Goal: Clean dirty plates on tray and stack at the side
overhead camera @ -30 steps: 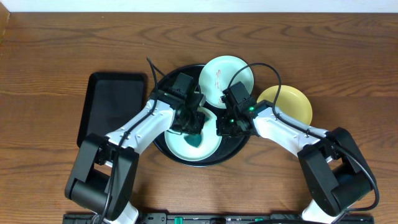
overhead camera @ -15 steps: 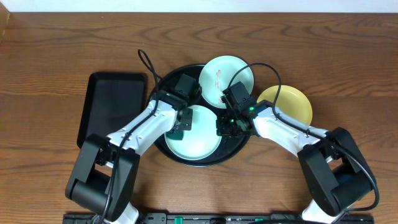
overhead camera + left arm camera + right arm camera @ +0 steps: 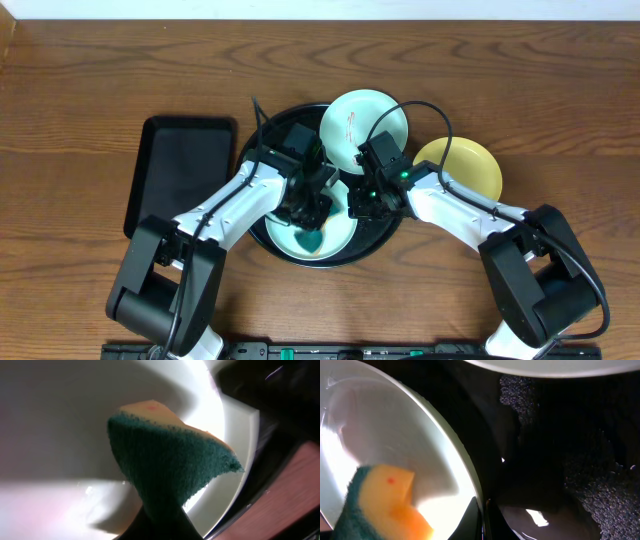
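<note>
Left claw (image 3: 306, 208) is closed on a sponge (image 3: 170, 460), which is pressed into the near aqua plate (image 3: 285, 238) on the round tray (image 3: 368, 243), presumably so that smears can be scrubbed off. Right claw (image 3: 358, 205) is shut at that plate's rim, seemingly to steady it; whether the rim is pinched cannot be made out. A red-smeared far aqua plate (image 3: 365, 125) lies at the tray's far edge, and the yellow plate (image 3: 470, 165) is set aside on the bench (image 3: 560, 90). Much of the near plate is covered by both arms, so remaining dirt cannot be judged.
</note>
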You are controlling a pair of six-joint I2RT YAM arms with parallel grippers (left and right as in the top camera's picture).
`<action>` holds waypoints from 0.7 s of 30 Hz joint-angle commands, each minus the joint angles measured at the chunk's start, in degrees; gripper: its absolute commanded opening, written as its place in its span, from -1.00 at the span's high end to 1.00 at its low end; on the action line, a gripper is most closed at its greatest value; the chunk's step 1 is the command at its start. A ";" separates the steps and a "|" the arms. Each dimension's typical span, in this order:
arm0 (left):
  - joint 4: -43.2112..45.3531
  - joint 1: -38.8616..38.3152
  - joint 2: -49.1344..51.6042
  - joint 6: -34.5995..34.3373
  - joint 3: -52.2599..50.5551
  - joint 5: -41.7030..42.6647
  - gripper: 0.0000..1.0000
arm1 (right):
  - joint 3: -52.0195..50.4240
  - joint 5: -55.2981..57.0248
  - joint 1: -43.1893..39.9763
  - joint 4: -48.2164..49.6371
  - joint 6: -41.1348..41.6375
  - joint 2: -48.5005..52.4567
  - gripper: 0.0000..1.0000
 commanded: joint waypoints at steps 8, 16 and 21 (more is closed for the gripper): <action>12.33 0.11 0.52 -13.14 -0.15 -28.28 0.85 | 0.52 2.29 -0.35 -0.31 0.52 0.17 0.97; 3.54 2.23 -2.32 -17.20 6.54 -33.97 0.85 | 0.52 2.29 -0.35 -0.28 0.52 0.17 0.98; -5.64 6.29 -5.97 -19.10 12.81 -33.46 0.85 | 0.52 2.27 -0.35 -0.31 0.50 0.15 0.98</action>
